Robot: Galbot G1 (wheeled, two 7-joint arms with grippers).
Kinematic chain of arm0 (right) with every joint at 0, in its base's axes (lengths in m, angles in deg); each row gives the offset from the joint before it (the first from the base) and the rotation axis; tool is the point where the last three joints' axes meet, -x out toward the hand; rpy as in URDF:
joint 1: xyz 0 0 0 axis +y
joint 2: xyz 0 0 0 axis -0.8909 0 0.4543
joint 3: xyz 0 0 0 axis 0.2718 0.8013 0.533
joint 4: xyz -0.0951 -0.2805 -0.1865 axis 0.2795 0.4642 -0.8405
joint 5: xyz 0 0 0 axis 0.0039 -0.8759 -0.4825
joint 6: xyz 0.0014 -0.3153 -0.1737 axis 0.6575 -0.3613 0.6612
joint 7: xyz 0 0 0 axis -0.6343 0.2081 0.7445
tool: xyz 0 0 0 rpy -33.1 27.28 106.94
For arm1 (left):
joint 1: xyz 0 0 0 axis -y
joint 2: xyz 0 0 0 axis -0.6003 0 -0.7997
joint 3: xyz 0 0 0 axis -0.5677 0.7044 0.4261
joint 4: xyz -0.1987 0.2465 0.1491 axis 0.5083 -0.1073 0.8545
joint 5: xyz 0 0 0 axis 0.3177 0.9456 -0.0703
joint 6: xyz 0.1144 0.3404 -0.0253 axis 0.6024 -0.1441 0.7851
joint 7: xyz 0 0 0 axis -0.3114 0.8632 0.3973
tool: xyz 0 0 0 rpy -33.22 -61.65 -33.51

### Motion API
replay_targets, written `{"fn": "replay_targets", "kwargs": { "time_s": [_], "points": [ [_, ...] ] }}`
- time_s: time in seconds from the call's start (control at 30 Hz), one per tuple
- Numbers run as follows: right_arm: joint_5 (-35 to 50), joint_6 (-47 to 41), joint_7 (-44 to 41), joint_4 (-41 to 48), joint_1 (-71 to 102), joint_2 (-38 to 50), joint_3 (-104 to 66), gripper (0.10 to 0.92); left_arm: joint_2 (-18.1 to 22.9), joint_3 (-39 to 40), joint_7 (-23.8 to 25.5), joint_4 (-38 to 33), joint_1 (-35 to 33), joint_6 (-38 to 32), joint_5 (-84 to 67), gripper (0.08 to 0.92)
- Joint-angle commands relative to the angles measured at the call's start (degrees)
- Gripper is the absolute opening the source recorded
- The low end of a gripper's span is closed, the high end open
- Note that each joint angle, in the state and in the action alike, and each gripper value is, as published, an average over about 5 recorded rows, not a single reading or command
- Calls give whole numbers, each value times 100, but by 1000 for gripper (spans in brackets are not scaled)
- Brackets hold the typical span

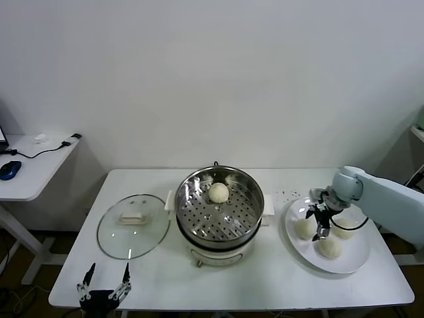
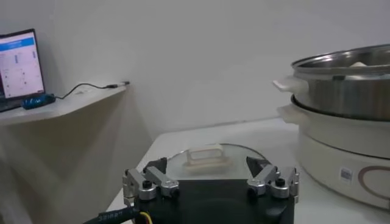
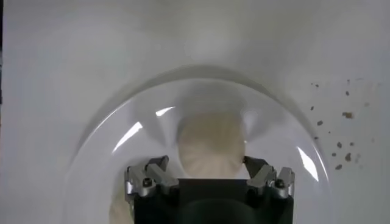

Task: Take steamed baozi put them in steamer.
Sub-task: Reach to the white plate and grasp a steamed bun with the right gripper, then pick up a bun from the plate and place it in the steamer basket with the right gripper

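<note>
The steamer [image 1: 218, 215], a shiny perforated steel basket on a white pot base, stands mid-table and holds one cream-white baozi [image 1: 218, 192]. Three more baozi [image 1: 304, 228] [image 1: 329, 248] [image 1: 344, 229] lie on a white plate [image 1: 354, 262] at the right. My right gripper [image 1: 318, 222] hovers low over the plate among them. In the right wrist view it [image 3: 206, 161] is open with one baozi [image 3: 211, 143] between its fingers, which stand apart from it. My left gripper [image 1: 105, 283] is open and empty at the table's front left corner; in its own view [image 2: 207, 163] it faces the glass lid.
A round glass lid [image 1: 132, 225] with a white handle lies flat left of the steamer, just beyond the left gripper [image 2: 207, 156]. Dark crumbs [image 1: 288, 194] dot the table behind the plate. A side desk [image 1: 30, 165] with a mouse stands far left.
</note>
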Motion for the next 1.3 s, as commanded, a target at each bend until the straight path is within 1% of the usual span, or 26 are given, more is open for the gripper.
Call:
{"fn": "replay_targets", "kwargs": {
  "time_s": [0.03,0.17,0.43,0.67,0.83,0.97,1.1,1.3],
  "points": [
    [-119,-31,-2,217,276,-134,-283,821,-1,-2,-1,21,3,-6,3,823],
    [-88,-21,-20,216,255,-140,-296,789,-5,-4,-1,29,5,-10,4,823],
    [-38,-3,-100,202,168,-111,-271,665,-5,6,-7,46,-3,-26,8,823],
    [25,-5,-153,194,86,-76,-231,599,-4,13,-14,42,-18,-40,8,823],
    [212,-36,-143,67,-155,30,-117,567,-10,15,-18,33,-34,-51,5,823],
    [752,-79,-121,-131,-974,125,453,556,-10,27,-17,3,-26,-40,1,823],
    [1672,-87,-110,-311,-2399,30,1519,552,-3,59,-16,-20,-33,-33,3,823],
    [3177,-140,-71,-324,-4389,-723,2964,551,-7,157,-10,-25,-32,-37,14,823]
  ]
}}
